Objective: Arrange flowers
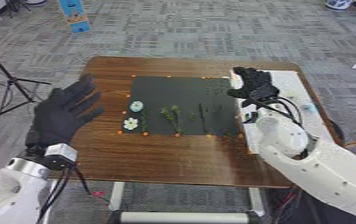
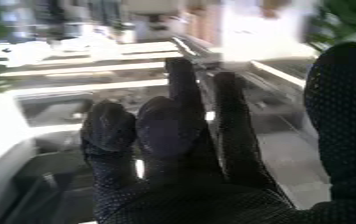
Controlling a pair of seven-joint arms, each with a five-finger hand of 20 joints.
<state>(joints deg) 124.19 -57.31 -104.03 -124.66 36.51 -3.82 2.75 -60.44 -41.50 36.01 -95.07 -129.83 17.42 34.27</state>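
A dark mat (image 1: 161, 87) lies on the table, with a pale blue flower (image 1: 136, 106) and a white flower (image 1: 130, 123) at its left side. Leafy green stems (image 1: 172, 118) lie near its middle, and a thin dark stem (image 1: 202, 117) is to their right. My right hand (image 1: 254, 84) is over the white board, right of the mat's far corner. In the right wrist view the right hand (image 2: 166, 175) has some fingers bent and others straight, the thumb apart, and holds nothing visible. Left of the mat, my left hand (image 1: 61, 111) is open and empty.
The white board (image 1: 290, 85) runs along the right side of the brown table (image 1: 166, 157), with a small pale blue thing (image 1: 309, 107) on it. Small orange marks surround the mat. A black tripod (image 1: 13, 80) stands on the floor at the left.
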